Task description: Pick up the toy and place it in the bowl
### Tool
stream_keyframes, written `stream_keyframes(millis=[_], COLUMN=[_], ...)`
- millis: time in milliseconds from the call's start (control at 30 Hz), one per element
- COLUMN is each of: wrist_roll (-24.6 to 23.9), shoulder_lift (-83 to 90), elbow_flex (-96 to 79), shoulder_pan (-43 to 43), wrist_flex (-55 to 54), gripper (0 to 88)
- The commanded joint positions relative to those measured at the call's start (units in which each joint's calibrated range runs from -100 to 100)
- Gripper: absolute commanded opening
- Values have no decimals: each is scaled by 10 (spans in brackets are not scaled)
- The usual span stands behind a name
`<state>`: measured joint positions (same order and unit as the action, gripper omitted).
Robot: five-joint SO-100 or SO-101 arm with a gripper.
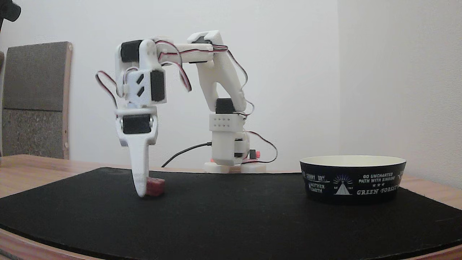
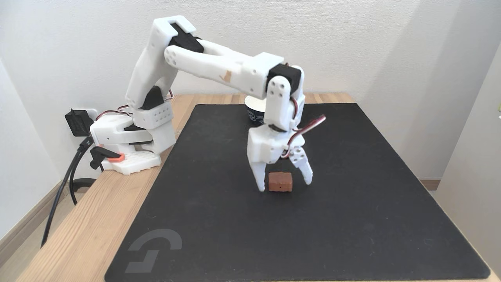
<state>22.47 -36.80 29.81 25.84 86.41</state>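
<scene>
White gripper [image 2: 283,184] jaws open, straddling small red-pink rectangular toy block [image 2: 280,182] on the mat (no finger touching); centre, then close squarely.

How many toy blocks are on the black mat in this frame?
1. The red toy block sits on the black mat between the open gripper's fingers, far from the bowl. Nothing suggests another is hidden.
</scene>
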Motion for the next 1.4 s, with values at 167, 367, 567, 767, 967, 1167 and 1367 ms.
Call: stream_keyframes(millis=[167,367,567,767,967,1167,1367], wrist_roll=[-15,-34,-57,-62,-63,-63,-63], shoulder_lift=[-11,-17,-18,-18,-18,-18,-23], elbow_flex=[14,14,14,12,12,12,12], shoulder_pan=[-6,-6,-7,-7,-7,-8,-14], wrist_flex=[-7,-8,-9,-23,-23,-24,-24], gripper=[376,376,376,375,374,155,120])
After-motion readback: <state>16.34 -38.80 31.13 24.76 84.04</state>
